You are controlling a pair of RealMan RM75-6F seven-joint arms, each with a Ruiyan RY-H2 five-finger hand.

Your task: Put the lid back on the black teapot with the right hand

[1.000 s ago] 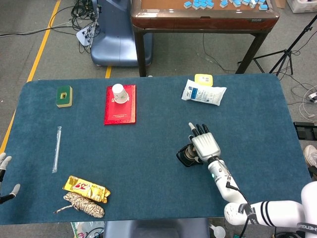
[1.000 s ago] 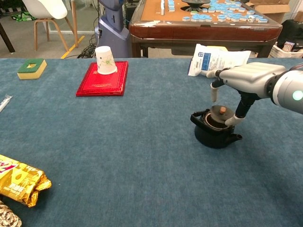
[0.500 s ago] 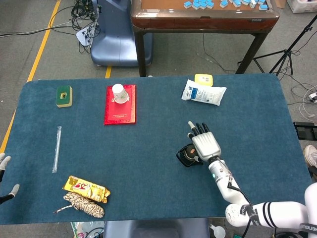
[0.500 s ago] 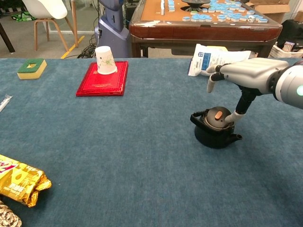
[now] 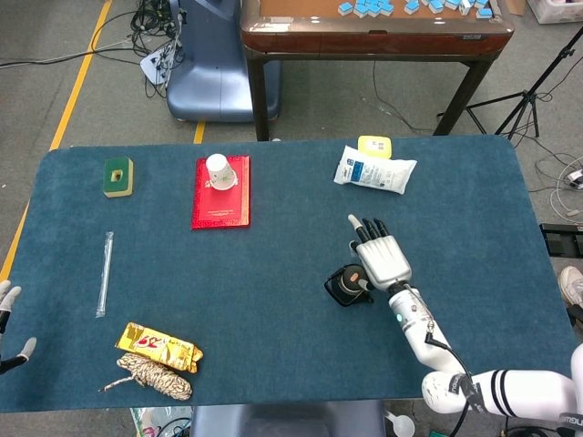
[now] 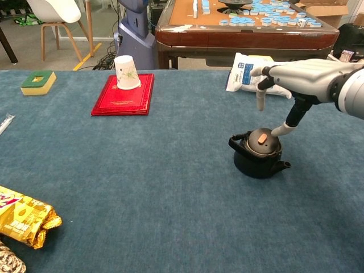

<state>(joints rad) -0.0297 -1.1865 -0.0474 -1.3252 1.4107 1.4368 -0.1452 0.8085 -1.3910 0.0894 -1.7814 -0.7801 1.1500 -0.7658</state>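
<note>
The black teapot stands on the blue table right of centre. Its dark lid with an orange knob sits on the pot's mouth. My right hand hovers above and to the right of the pot, fingers spread, holding nothing. One fingertip reaches down close to the lid's right edge; contact cannot be told. My left hand shows only as pale fingertips at the far left edge of the head view, apart with nothing between them.
A white packet and a yellow item lie behind the pot. A red book carries an upturned paper cup. A green sponge, clear tube, gold wrapper and rope bundle lie left.
The lid has gone from my right hand's grasp onto the teapot's mouth. The hand has let go and risen.
</note>
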